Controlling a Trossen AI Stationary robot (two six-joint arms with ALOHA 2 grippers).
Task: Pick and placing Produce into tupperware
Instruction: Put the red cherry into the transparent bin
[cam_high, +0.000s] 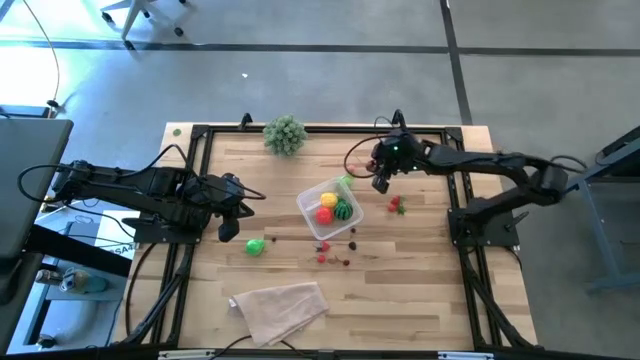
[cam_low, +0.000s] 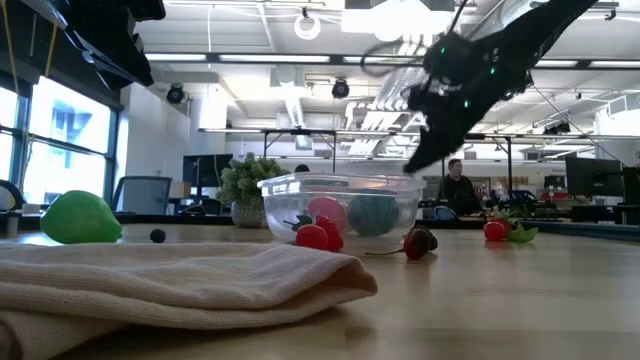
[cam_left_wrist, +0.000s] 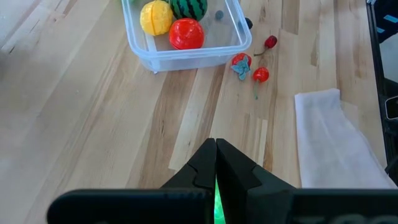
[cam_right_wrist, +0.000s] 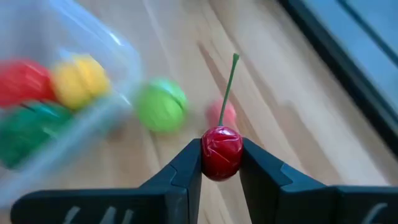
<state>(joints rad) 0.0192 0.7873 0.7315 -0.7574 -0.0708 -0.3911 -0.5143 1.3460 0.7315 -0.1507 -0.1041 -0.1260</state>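
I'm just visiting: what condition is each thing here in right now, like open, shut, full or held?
Tupperware: lidless, upright, holding red, yellow and green pieces.
Cherry: pinched in the right gripper, off the table.
Left gripper: shut, empty.
Cloth: crumpled, lying on the table.
Green fruit: loose on the table.

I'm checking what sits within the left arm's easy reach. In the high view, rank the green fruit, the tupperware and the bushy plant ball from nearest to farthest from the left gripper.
1. Green fruit: lies right beside the left gripper, just toward the table's front.
2. Tupperware: mid-table, toward the right arm.
3. Bushy plant ball: at the table's back edge, farthest.
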